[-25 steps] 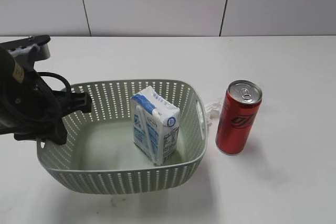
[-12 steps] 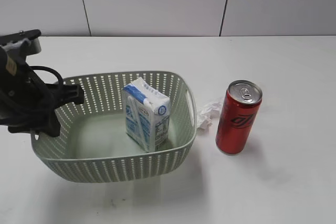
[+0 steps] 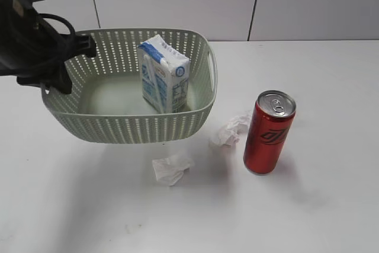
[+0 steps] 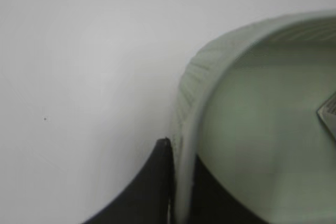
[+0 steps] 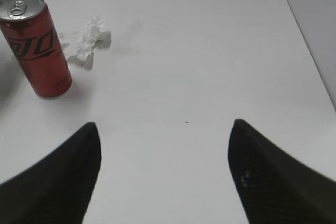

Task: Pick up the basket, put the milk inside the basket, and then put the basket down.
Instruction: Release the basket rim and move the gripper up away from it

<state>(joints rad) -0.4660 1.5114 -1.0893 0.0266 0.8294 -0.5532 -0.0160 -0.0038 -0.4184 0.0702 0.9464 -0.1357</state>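
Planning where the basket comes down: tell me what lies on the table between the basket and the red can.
In the exterior view, a crumpled white paper scrap lies between the basket and the red can, close beside the can.

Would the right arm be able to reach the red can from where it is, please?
Probably yes: the right tool is open, and only bare white table lies between it and the red can; the crumpled tissue sits behind.
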